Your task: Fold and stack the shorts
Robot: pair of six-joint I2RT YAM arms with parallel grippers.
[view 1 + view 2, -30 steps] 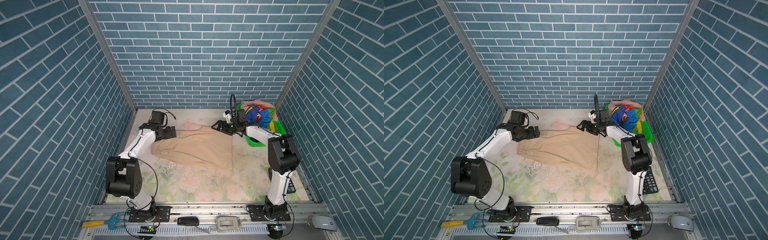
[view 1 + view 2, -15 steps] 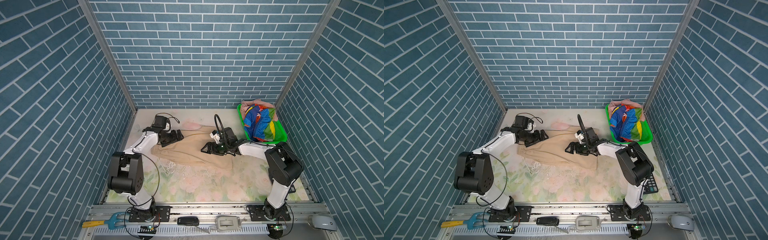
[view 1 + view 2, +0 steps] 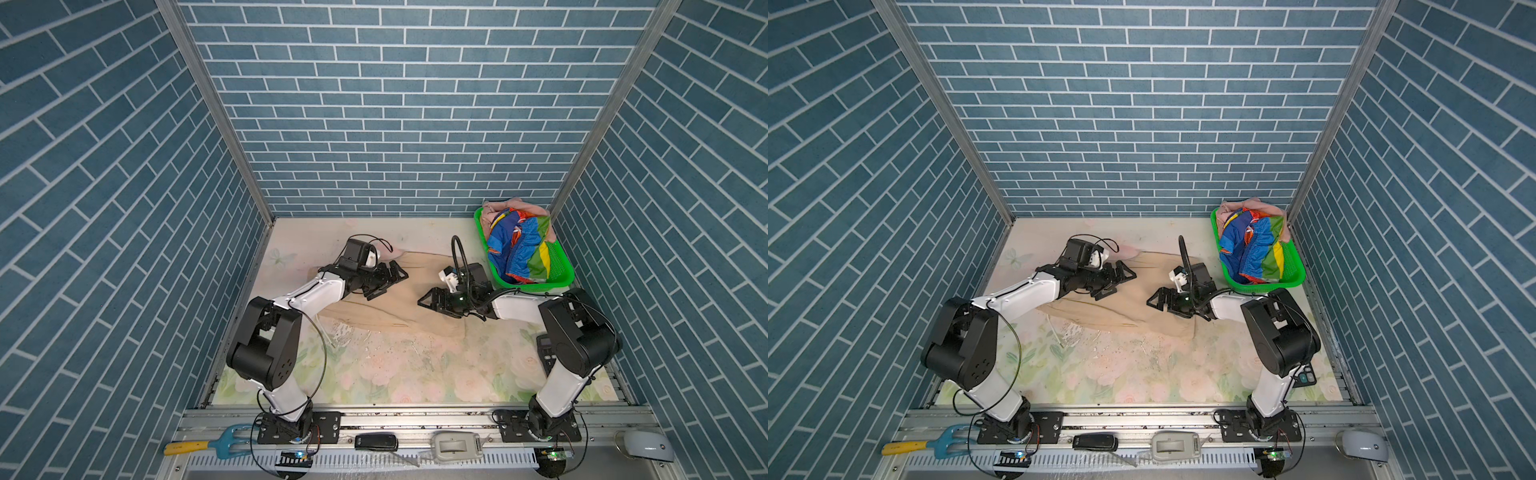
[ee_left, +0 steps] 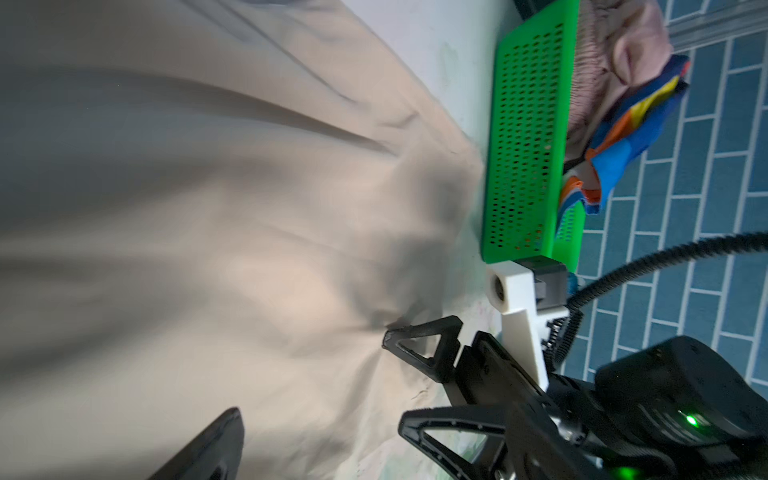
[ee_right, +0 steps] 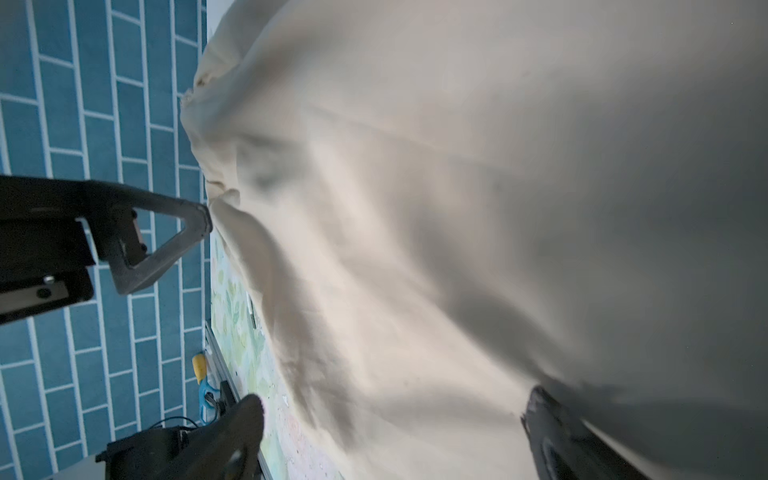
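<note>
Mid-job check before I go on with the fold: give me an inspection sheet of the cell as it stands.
Surface: floral mat, white flecks near the middle.
Job's things: beige shorts spread on the mat; rainbow-striped shorts and pink shorts bunched in the green basket.
Clutter: keypad at the mat's right edge; blue tool with yellow handle, black remote and grey device on the front rail.
Claws: left claw and right claw both open, low over the beige shorts, holding nothing.
Cables: black corrugated hose arches over the right wrist; thin cable loops off the left arm.
Surroundings: blue brick-pattern walls on three sides.
</note>
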